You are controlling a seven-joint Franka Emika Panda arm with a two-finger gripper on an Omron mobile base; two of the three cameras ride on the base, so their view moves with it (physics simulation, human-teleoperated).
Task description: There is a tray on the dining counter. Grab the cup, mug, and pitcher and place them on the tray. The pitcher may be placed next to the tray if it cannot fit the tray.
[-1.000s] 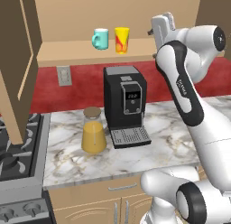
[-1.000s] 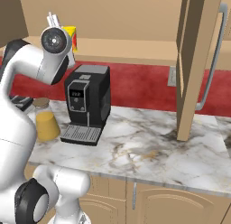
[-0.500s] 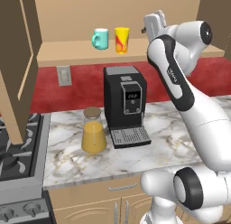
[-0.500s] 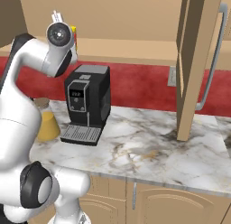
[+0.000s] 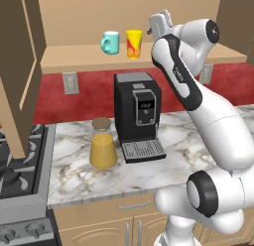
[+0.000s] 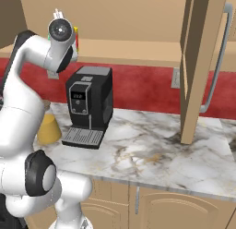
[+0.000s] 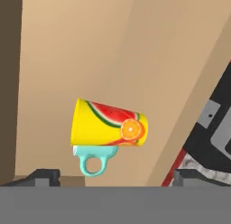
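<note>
The yellow cup [image 5: 134,43] and the teal mug [image 5: 110,42] stand side by side on the wooden shelf [image 5: 74,59] above the worktop. My gripper [image 5: 158,23] hovers at shelf height just right of the cup, open and holding nothing. In the rolled hand view the cup [image 7: 108,123] lies ahead between my spread fingertips [image 7: 43,175], apart from them, with the mug [image 7: 94,159] half hidden behind it. The pitcher [image 5: 102,150] of orange liquid stands on the marble worktop, left of the coffee machine. The tray and the dining counter are out of view.
A black coffee machine [image 5: 139,116] stands under the shelf. A stove [image 5: 20,185] is at the left. An open cabinet door [image 5: 17,66] hangs at the left, and another door [image 6: 203,62] at the right. The marble worktop [image 6: 152,154] has bare room to the right.
The arm has swung the hand left along the shelf, closer to the cup. The jaws stay open; cup, mug and pitcher have not moved.
</note>
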